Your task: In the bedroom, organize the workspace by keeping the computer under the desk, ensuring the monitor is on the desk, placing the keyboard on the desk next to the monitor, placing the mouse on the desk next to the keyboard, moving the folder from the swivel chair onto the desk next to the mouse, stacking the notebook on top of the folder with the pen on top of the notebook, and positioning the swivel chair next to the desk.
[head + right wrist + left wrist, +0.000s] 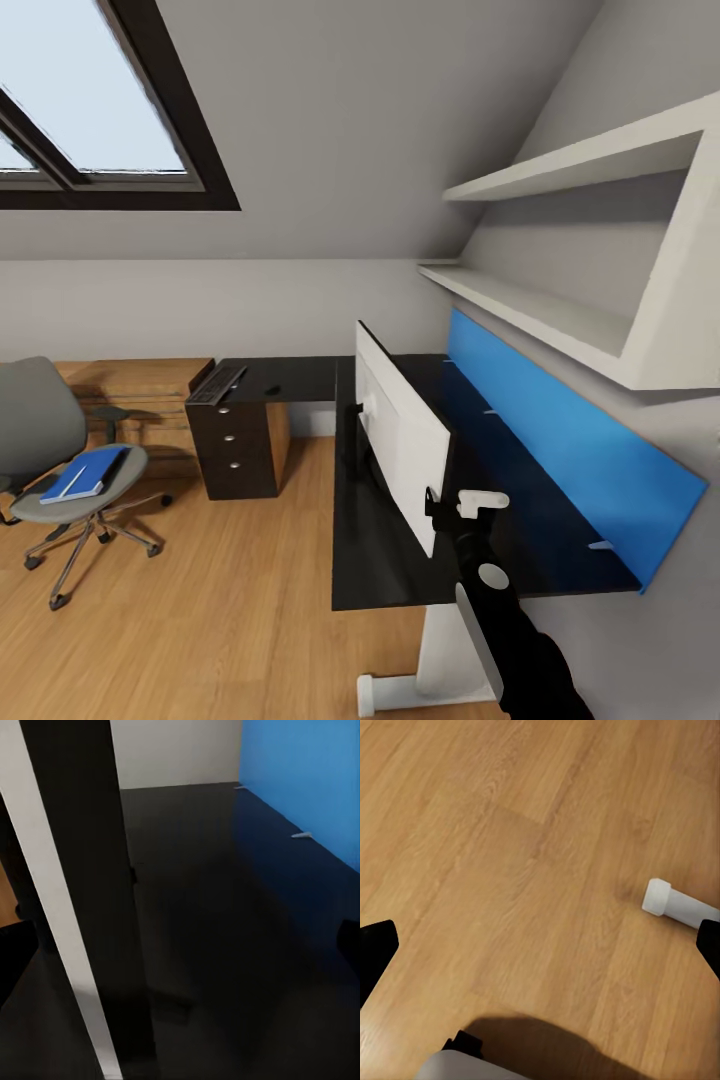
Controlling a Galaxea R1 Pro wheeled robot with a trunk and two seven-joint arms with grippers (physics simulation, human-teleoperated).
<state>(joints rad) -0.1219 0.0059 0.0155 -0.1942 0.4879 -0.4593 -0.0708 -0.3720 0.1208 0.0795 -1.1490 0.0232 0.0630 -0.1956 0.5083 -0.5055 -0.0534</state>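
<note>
The white-backed monitor (400, 440) stands on the black desk (380, 570); its white edge (45, 907) and dark screen (90, 855) show close in the right wrist view. My right gripper (465, 505) hovers over the desk at the monitor's near end, open (180, 952), gripping nothing. The keyboard (215, 385) and the small mouse (271, 390) lie on the desk's far left wing. A blue folder or notebook (85, 475) with a thin pen on it rests on the grey swivel chair (40, 420). My left gripper (540, 949) is open above the floor. The computer is hidden.
A blue panel (560, 440) backs the desk, with white shelves (560, 310) above it. A dark drawer unit (235, 450) stands under the far wing. The white desk foot (675, 904) rests on the wooden floor (200, 600), which is open between chair and desk.
</note>
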